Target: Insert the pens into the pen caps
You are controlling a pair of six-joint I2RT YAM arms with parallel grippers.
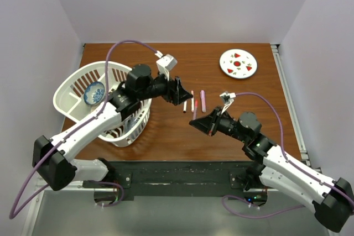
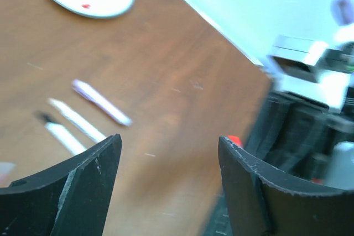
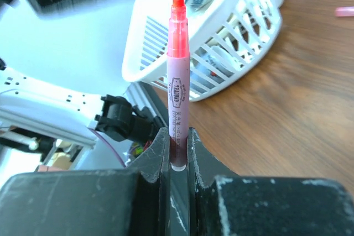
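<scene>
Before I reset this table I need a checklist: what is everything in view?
white pens: two, white, lying side by side at the centre
lilac pen: one, pink-lilac, lying just right of them
orange-tipped pen: one, pink-lilac body, upright in the right gripper
pen caps: none I can make out
plate: one, white with red spots, far right corner
basket: one, white, left side
bowl: one, blue patterned, inside the basket
table: one, brown wood, under everything
left gripper: one, black, open, empty, by the lying pens
right gripper: one, black, shut on the orange-tipped pen
</scene>
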